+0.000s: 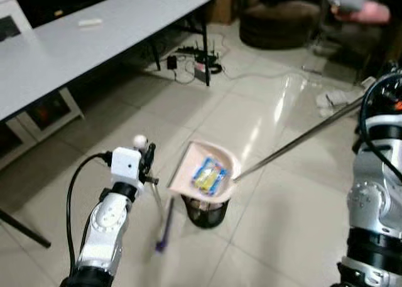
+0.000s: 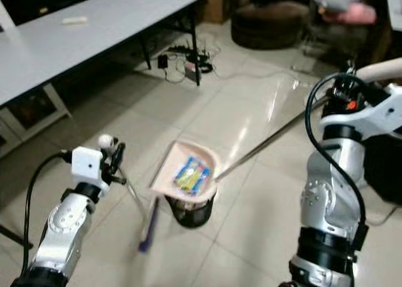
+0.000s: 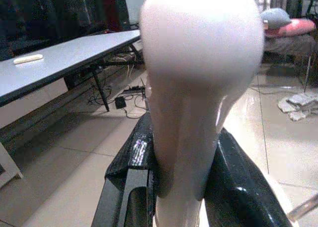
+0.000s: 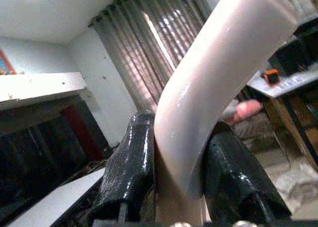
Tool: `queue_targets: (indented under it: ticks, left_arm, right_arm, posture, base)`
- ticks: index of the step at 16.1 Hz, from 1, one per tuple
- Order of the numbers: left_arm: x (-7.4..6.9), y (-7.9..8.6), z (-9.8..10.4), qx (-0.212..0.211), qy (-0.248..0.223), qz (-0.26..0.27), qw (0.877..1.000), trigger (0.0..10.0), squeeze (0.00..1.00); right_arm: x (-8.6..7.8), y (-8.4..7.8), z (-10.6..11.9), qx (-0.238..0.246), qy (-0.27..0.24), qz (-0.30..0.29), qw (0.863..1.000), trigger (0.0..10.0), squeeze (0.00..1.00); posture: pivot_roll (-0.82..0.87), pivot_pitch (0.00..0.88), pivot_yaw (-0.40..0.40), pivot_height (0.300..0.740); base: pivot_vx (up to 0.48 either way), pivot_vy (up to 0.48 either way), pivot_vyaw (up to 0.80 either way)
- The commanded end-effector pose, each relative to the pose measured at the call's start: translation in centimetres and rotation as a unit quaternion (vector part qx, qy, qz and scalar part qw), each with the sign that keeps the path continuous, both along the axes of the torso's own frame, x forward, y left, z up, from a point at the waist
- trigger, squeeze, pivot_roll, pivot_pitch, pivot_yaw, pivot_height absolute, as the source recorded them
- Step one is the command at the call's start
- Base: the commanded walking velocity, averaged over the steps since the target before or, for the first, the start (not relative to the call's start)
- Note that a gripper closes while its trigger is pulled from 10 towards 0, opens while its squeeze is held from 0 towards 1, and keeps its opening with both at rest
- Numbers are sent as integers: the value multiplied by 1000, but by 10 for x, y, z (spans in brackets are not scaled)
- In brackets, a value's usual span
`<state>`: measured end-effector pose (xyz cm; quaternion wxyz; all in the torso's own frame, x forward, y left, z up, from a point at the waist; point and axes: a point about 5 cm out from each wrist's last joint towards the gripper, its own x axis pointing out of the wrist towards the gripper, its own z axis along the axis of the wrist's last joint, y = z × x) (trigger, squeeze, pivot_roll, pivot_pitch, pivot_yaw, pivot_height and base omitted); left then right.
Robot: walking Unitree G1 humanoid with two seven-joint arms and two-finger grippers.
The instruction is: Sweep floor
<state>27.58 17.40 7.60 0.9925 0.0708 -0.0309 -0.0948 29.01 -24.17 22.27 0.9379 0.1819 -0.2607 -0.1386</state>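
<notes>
Over the black bin [image 1: 206,213], just past centre toward six o'clock, the pink dustpan [image 1: 207,172] hangs tilted with a blue-yellow wrapper [image 1: 209,176] inside. The right gripper [image 4: 171,172] clamps its long handle; the left gripper [image 3: 181,187] clenches the broom [image 1: 162,227] at seven o'clock. Emptying appears underway; next, a steeper tip.

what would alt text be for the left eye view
A pink dustpan holding a blue and yellow wrapper tilts over a small black bin on a tiled floor, its long metal handle running toward the robot's right arm.
</notes>
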Motion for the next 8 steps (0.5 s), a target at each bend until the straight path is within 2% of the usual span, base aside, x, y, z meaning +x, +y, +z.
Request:
queue_targets:
  ticks: [1, 6, 8]
  left_arm:
    - [3, 10, 12, 18, -28, 11, 999, 10000, 0]
    - [3, 12, 12, 15, -25, 17, 999, 10000, 0]
    - [2, 13, 10, 12, -18, 24, 999, 10000, 0]
  right_arm:
    - [2, 12, 10, 14, -30, 23, 999, 10000, 0]
    - [4, 12, 11, 5, -29, 22, 999, 10000, 0]
    - [4, 12, 11, -6, -27, 23, 999, 10000, 0]
  posture:
    - [-6, 0, 76, 740]
    - [-4, 0, 73, 740]
    - [-5, 3, 70, 740]
  base:
    - [390, 0, 0]
    - [382, 0, 0]
    - [0, 0, 0]
